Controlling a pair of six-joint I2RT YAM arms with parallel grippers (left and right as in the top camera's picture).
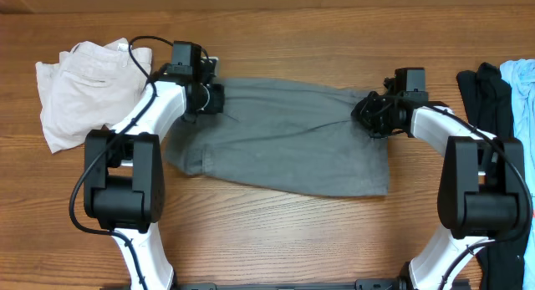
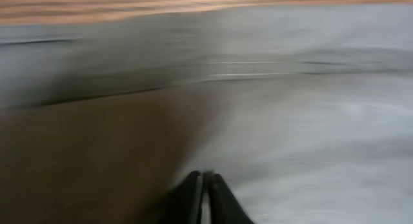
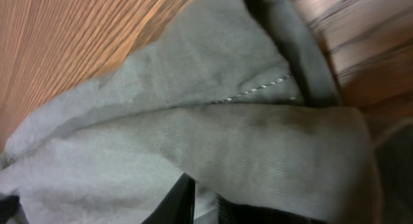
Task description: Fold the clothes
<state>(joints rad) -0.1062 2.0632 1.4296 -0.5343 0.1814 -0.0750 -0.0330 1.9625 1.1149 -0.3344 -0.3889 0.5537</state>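
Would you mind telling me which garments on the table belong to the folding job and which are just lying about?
Job in hand:
- grey shorts

Just lying about:
- cream-white shorts
- black garment
- light blue garment

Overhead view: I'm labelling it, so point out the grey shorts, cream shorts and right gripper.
grey shorts (image 1: 292, 144): overhead view, middle of the fabric.
cream shorts (image 1: 79, 85): overhead view, middle of the pile.
right gripper (image 1: 364, 114): overhead view, between its fingertips at the shorts' edge.
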